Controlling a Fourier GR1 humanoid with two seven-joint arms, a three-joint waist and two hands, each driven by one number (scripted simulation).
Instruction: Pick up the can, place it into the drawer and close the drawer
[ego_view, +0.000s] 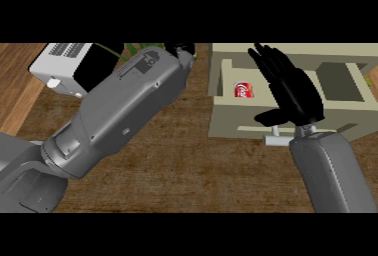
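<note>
The can (244, 90), red with white lettering, lies inside the open drawer (229, 127), toward the drawer's left side and apart from both hands; the placing step reads as done, and the closing of the drawer is the step in hand. The drawer stands pulled out from the beige cabinet (347, 55), its front panel nearest the viewer and its pale handle (277, 141) projecting from that front. The right hand (291, 92) is held above the drawer's right portion, fingers straight and close together, pointing away from the robot, thumb folded low near the handle; it grips nothing. Its grey forearm rises from the lower edge just beside the handle. The left hand (181, 49) shows only as dark fingertips past the end of the large left forearm, which crosses the view's left half; whether those fingers are apart or curled cannot be told. A white and black appliance (70, 67) sits on the wooden counter (192, 175) at upper left, with some green leaves (127, 48) to the right of it. In my judgement the next move calls for the right hand to come down against the drawer's front or handle and push it squarely toward the cabinet, keeping fingers out of the drawer's opening so that the can is not disturbed.
</note>
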